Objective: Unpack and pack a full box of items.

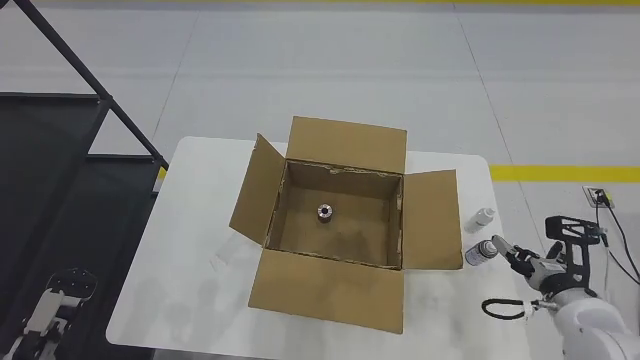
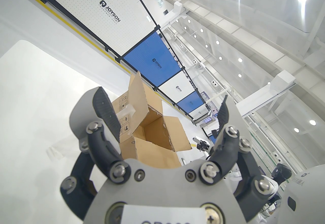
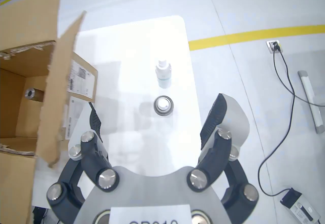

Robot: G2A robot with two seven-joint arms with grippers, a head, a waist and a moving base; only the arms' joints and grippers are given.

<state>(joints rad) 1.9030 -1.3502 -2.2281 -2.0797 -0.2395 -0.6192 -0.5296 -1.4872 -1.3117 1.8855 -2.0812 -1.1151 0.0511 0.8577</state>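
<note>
Hovering right hand (image 3: 156,104) spread, left hand (image 2: 162,97) upturned

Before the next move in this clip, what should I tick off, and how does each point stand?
1. Flaps of the cardboard box folded out: ok.
2. Right gripper open and empty: ok.
3. Left gripper open and empty: ok.
4. Box emptied: not ok, a small roll is inside.
5. White bottle and round can upright, apart, beside the box: ok.
6. Nothing hidden behind the box's near wall: cannot tell.
</note>
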